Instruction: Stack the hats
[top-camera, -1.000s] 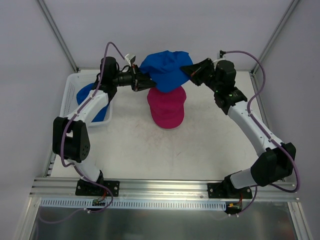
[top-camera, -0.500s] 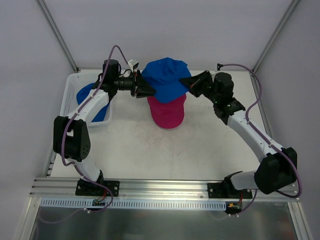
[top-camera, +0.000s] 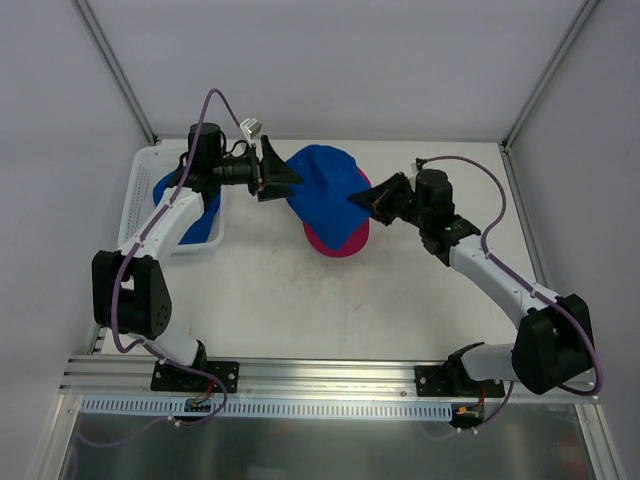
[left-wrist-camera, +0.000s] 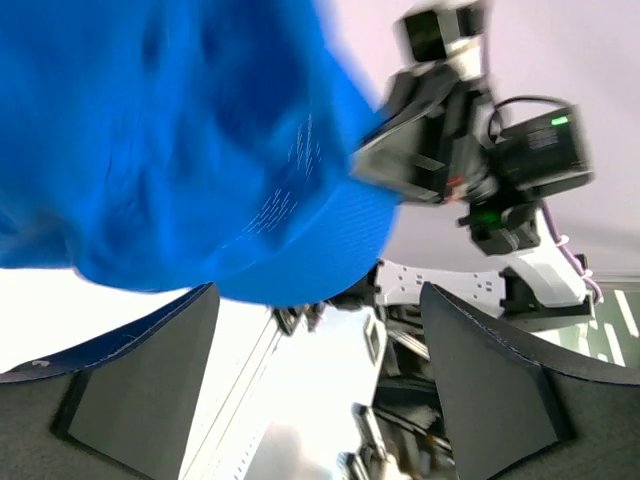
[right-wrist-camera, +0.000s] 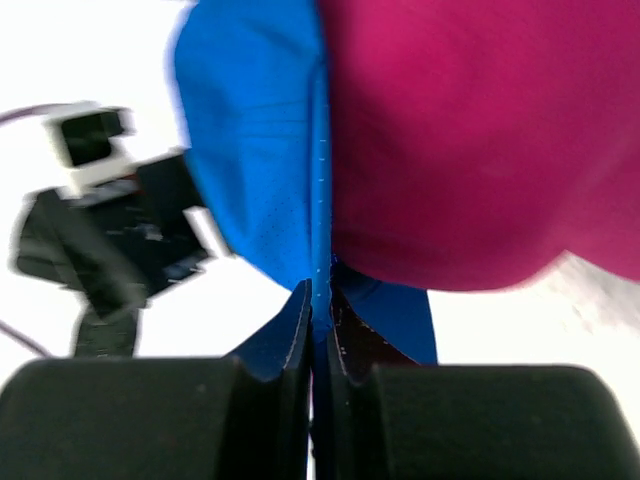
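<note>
Robot lab — white panels, aluminium frame

the blue hat covers most of the pink hat, only its near rim showing. the left arm hides part of a second blue hat in the basket. in the right wrist view that arm is blurred.

cnt: blue hat x2 | pink hat x1 | wht basket x1 | arm x2
</note>
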